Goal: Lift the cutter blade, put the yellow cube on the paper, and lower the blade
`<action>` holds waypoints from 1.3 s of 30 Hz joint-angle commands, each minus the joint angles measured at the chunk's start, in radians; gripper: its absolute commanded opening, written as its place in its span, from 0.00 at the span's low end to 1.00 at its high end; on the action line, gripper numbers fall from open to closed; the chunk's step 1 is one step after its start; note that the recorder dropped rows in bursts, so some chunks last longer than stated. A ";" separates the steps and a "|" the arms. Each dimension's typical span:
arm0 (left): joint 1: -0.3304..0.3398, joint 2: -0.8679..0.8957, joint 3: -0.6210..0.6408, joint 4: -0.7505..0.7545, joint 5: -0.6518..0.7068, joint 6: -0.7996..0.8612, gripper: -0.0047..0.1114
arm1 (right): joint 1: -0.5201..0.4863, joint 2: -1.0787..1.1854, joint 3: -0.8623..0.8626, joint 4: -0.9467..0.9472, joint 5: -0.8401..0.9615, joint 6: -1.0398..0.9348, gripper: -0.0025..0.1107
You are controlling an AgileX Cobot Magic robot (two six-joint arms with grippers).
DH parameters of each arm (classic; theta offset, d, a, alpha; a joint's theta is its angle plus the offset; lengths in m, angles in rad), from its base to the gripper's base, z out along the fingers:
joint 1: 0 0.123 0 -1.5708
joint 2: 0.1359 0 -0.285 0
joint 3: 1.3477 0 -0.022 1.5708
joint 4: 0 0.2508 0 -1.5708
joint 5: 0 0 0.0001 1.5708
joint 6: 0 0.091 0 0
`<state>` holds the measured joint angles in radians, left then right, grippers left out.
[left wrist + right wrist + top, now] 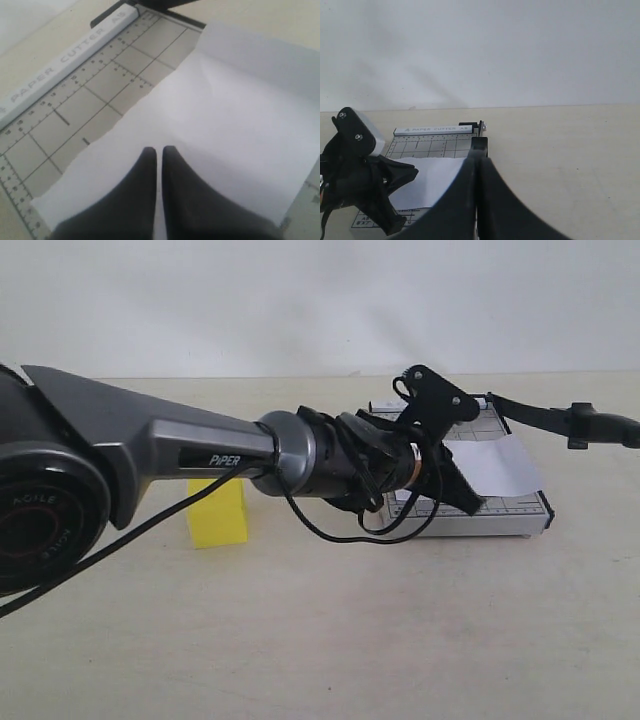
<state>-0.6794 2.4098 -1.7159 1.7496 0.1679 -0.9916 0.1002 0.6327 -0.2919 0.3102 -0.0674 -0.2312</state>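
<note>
The yellow cube (pixel 218 512) stands on the table left of the grey gridded cutter base (pixel 500 522), behind my left arm. The white paper (pixel 495 465) lies on the base (pixel 100 95). My left gripper (pixel 468 502) is shut and empty, its tips (pixel 159 149) above the paper (pixel 225 125). The black cutter blade (pixel 530 410) slants off the base's back right corner, lifted clear of it. My right gripper (pixel 479 152) is shut, its tips right against the blade's black end (pixel 479 142). A grip on it does not show.
My left arm (pixel 150 450) and its cable stretch across the left and middle of the exterior view, over the table in front of the cube. The white "PAPER CUTTER" bar (pixel 65 60) runs along the base's far edge. A plain wall stands behind the table.
</note>
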 commanded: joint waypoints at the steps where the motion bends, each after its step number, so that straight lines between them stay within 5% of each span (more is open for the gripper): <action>1: -0.001 0.012 -0.041 -0.005 -0.032 -0.001 0.08 | 0.002 -0.004 0.004 -0.005 -0.004 -0.006 0.02; 11: -0.001 -0.014 -0.041 -0.005 -0.032 -0.001 0.08 | 0.002 -0.004 0.004 -0.005 -0.004 -0.006 0.02; 17: 0.001 -0.065 0.018 -0.005 0.094 0.104 0.08 | 0.002 -0.004 0.004 -0.005 -0.004 -0.006 0.02; 39: 0.018 0.026 0.045 -0.005 0.038 0.083 0.08 | 0.002 -0.004 0.004 -0.005 -0.004 -0.006 0.02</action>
<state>-0.6625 2.4065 -1.6734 1.7534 0.2356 -0.8917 0.1002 0.6327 -0.2919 0.3102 -0.0674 -0.2312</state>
